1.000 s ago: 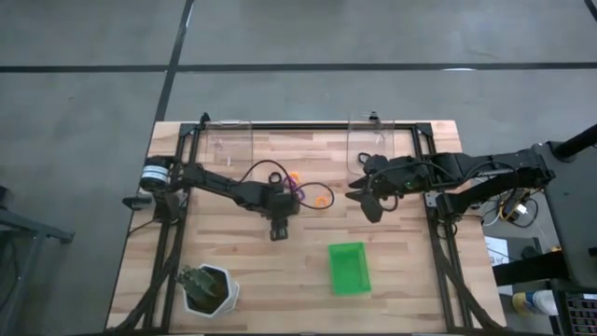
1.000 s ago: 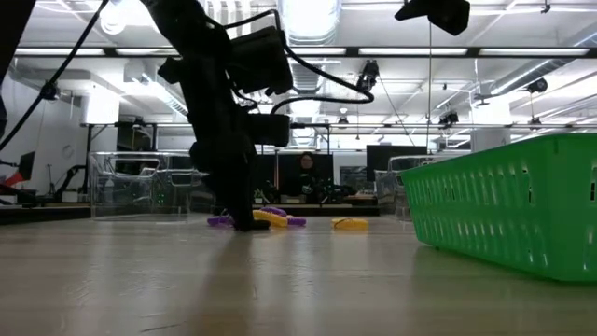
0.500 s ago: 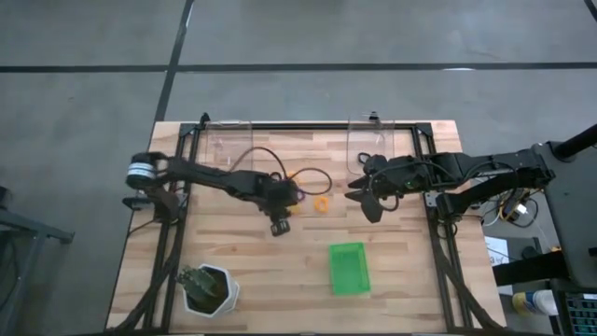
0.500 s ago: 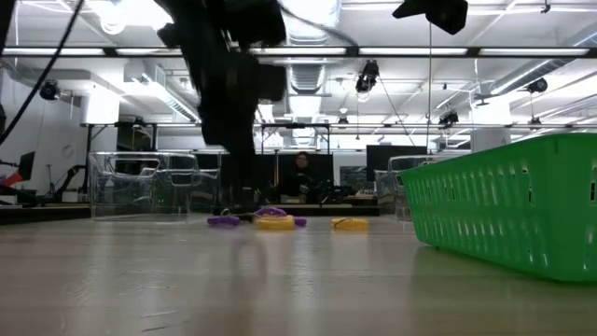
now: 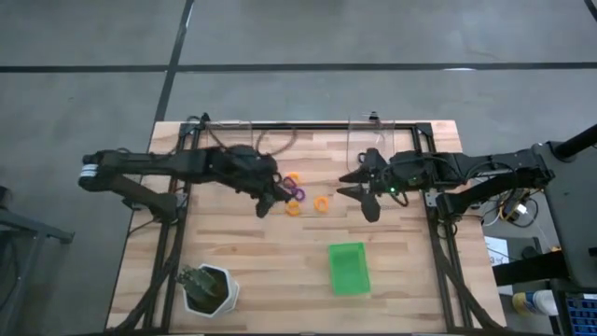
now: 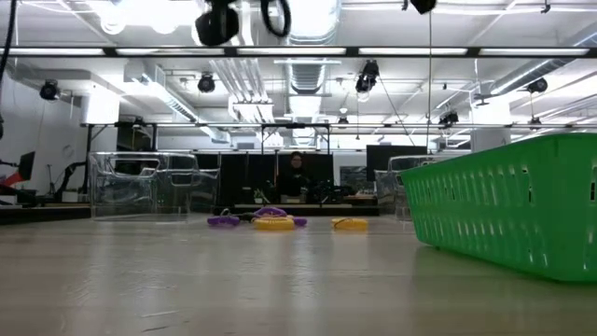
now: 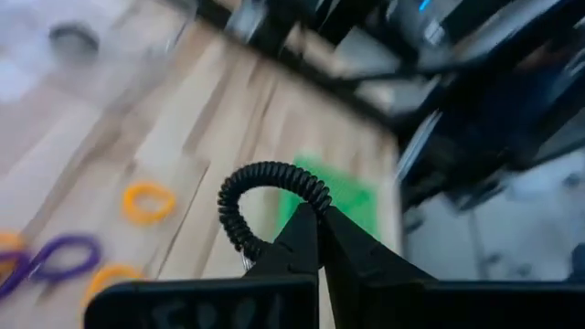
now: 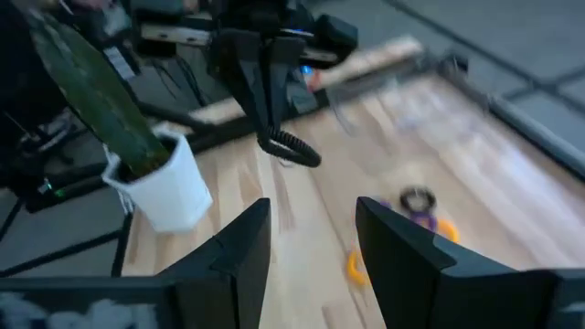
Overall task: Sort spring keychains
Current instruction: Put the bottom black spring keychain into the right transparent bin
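One black spring keychain [image 7: 267,196] hangs pinched in the left claw [image 7: 315,228], lifted clear above the worktop [image 5: 280,252]. Below it lie two purple [image 6: 222,221] and three orange-yellow coils [image 5: 321,203], as far as I can count. Next, I judge, hand it to the right claw. Opposite waits the right claw [image 8: 311,228], spread, holding nothing.

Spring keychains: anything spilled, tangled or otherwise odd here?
Nothing stands out. A few purple and orange keychains lie loose on the table, and the left pincer cleanly holds one black keychain lifted above them.
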